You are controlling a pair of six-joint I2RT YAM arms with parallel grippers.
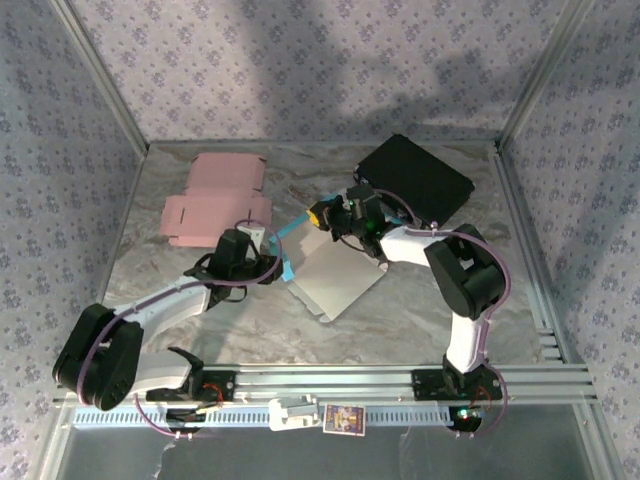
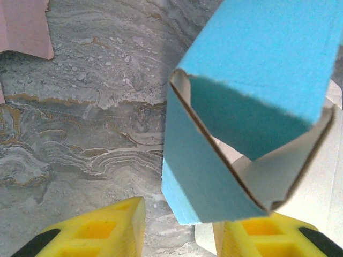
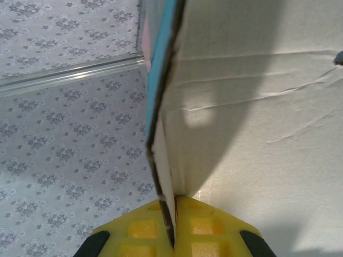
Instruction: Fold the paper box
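Note:
The paper box point(image 1: 335, 282), blue outside and white inside, lies partly folded at the table's middle, with a blue side wall point(image 1: 286, 250) raised at its left edge. My right gripper point(image 1: 322, 215) is shut on the box's far panel; in the right wrist view the yellow fingers point(image 3: 214, 227) pinch the cardboard edge point(image 3: 161, 160) between them. My left gripper point(image 1: 264, 242) is at the raised wall. In the left wrist view the folded blue wall point(image 2: 203, 176) dips between the yellow fingers point(image 2: 107, 227), close to the right one and apart from the left one; the jaws stand open.
A flat pink box blank point(image 1: 215, 200) lies at the back left, just beyond the left gripper. A black flat case point(image 1: 415, 178) rests at the back right behind the right gripper. Patterned walls and metal posts enclose the marbled table point(image 1: 420, 310).

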